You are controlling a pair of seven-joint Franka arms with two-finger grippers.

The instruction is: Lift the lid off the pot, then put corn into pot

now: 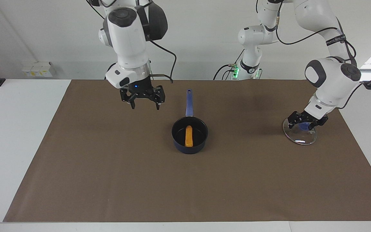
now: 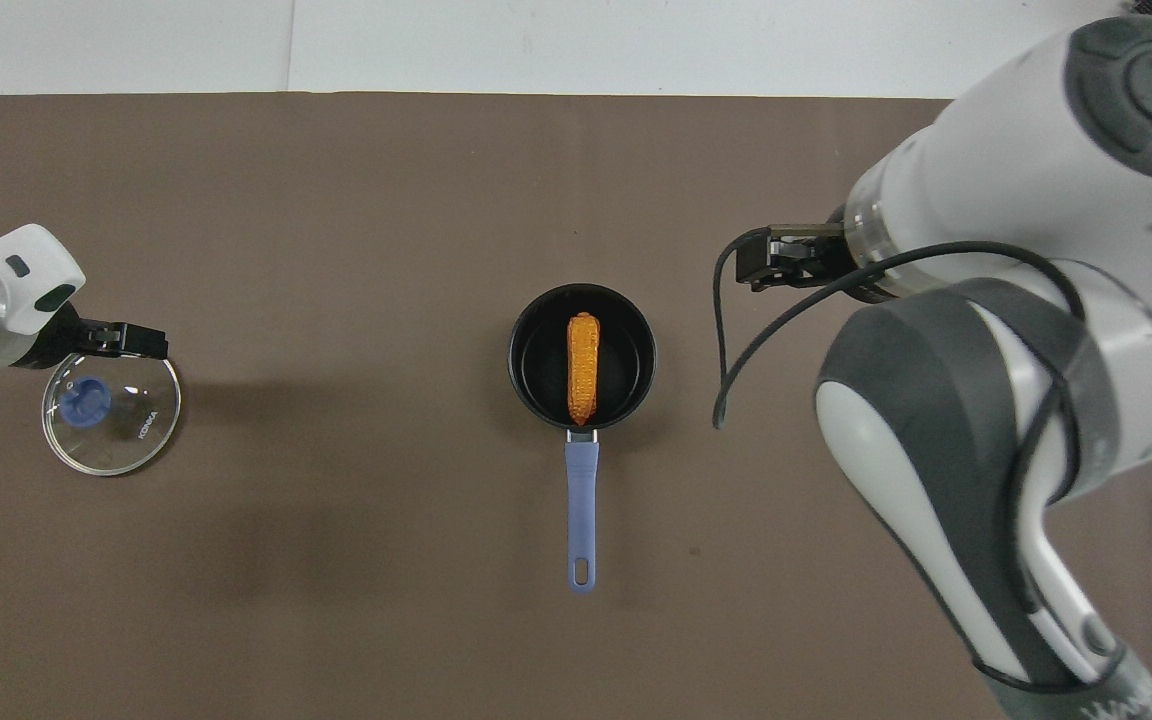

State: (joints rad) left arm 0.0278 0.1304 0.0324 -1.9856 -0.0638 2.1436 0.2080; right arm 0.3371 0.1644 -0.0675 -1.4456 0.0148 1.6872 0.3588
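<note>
Low in the overhead frame, the pot's (image 2: 582,357) long blue handle points toward the robots; in the facing view the same handle runs up the frame from the dark bowl. The pot sits at the middle of both frames on the brown mat (image 1: 108,167) covering the worktop (image 1: 18,129). The corn (image 2: 582,380) lies inside it, lengthwise in line with the handle.

At the middle left of the overhead frame, toward the left arm's end of the worktop, the lid (image 2: 112,412) lies flat on the mat, well apart from the pot, its blue knob up. The overhead view shows the knob uncovered, with the left gripper (image 1: 308,120) at the lid's edge; the facing view shows that gripper low over the lid, its fingers spread and holding nothing.

The right gripper (image 1: 145,100) hangs in the air over bare mat, at the upper left of the facing frame. There its fingers point down, parted and empty; the overhead view shows the black gripper jutting out to the left of the arm.
</note>
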